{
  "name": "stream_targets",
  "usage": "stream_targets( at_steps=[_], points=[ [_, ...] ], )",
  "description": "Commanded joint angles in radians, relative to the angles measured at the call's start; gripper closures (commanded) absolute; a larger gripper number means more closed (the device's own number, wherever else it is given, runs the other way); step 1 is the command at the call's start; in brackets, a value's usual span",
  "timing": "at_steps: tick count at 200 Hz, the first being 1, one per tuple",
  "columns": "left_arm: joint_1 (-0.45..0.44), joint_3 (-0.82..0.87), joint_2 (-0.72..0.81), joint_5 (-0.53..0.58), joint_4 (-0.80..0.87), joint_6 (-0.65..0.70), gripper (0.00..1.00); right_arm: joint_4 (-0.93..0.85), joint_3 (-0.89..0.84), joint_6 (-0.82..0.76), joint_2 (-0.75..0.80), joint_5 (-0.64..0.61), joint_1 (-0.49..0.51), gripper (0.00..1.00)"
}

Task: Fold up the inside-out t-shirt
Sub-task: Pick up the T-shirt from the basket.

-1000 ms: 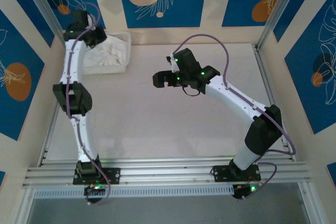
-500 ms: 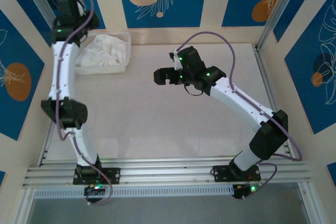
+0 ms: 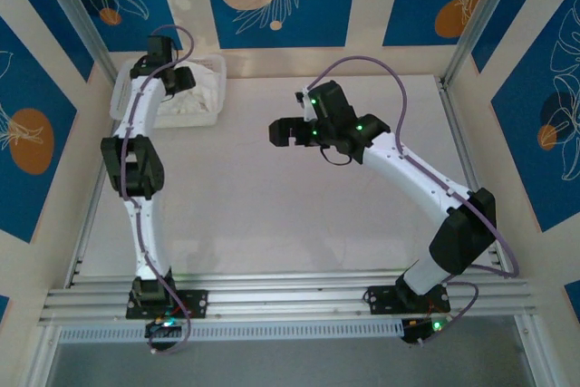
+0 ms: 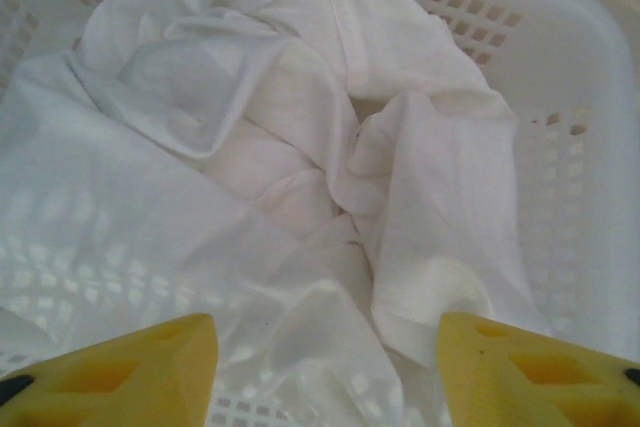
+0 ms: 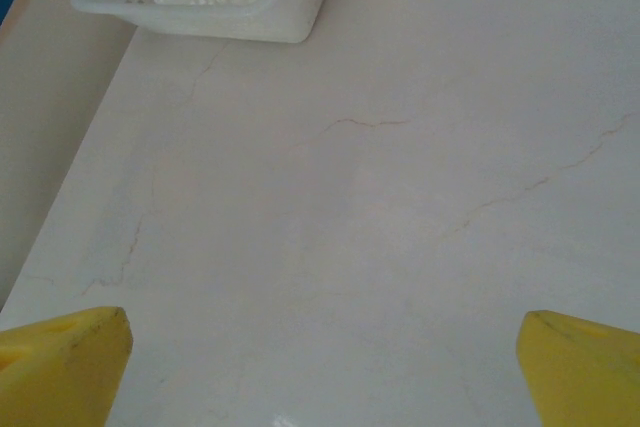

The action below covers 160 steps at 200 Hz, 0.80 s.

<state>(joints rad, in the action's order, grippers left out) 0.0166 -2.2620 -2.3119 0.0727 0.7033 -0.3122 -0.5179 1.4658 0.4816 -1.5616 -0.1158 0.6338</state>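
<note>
The left arm (image 3: pixel 134 115) had come down above the basket (image 3: pixel 204 120), jaws open over the crumpled t-shirt (image 4: pixel 300 177) lying inside. The right arm (image 3: pixel 408 174) had stayed over the desk (image 3: pixel 272 224), jaws open. Judged next step: grasping; folding not begun.

Overhead view looks down; both wrist views (left nearer) share the basket (image 4: pixel 590 97).

The counter (image 3: pixel 272 215) is pale cream, faintly veined with thin hairline cracks and evenly lit. Behind and beside it stand wall panels (image 3: pixel 317 6) of deep blue with orange discs and white leaf outlines, split by cream strips. Silver metal posts (image 3: pixel 480 15) rise at the back corners. A ribbed aluminium rail (image 3: pixel 290 301) runs along the near edge.
</note>
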Motion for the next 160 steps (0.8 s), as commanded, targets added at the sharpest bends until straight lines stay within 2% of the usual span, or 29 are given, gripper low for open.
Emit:
stream_targets(
  at_steps=[1, 30, 47, 55, 64, 69, 70, 91, 135, 160],
  points=[
    [0.005, -0.025, -0.074, 0.008, -0.033, 0.033, 0.32, -0.020, -0.011, -0.003, -0.011, 0.003, -0.013, 0.01],
    [0.008, -0.058, -0.129, 0.021, -0.032, 0.042, 0.30, -0.020, -0.013, -0.001, -0.009, 0.009, -0.022, 0.01],
    [0.010, -0.087, -0.154, -0.001, -0.022, 0.042, 0.42, -0.020, -0.010, -0.002, -0.012, 0.013, -0.022, 0.01],
    [0.012, -0.105, -0.160, -0.022, -0.008, 0.032, 0.56, -0.021, -0.008, 0.000, -0.014, 0.016, -0.022, 0.01],
    [0.014, -0.123, -0.155, -0.059, 0.004, 0.028, 0.85, -0.021, -0.003, 0.003, -0.015, 0.018, -0.022, 0.01],
    [0.014, -0.129, -0.145, -0.072, 0.006, 0.027, 1.00, -0.022, -0.001, 0.004, -0.015, 0.019, -0.022, 0.01],
    [0.014, -0.129, -0.142, -0.073, 0.006, 0.027, 1.00, -0.022, 0.001, 0.004, -0.015, 0.020, -0.022, 0.01],
    [0.014, -0.130, -0.035, -0.113, -0.006, 0.022, 1.00, -0.028, 0.015, 0.006, -0.011, 0.019, -0.020, 0.01],
    [0.011, -0.132, 0.334, -0.231, -0.120, -0.043, 1.00, -0.003, 0.013, 0.024, 0.019, 0.014, -0.011, 0.01],
    [-0.032, -0.146, 0.496, -0.310, -0.138, -0.045, 1.00, 0.027, -0.009, 0.037, 0.046, 0.004, -0.003, 0.01]
  ],
)
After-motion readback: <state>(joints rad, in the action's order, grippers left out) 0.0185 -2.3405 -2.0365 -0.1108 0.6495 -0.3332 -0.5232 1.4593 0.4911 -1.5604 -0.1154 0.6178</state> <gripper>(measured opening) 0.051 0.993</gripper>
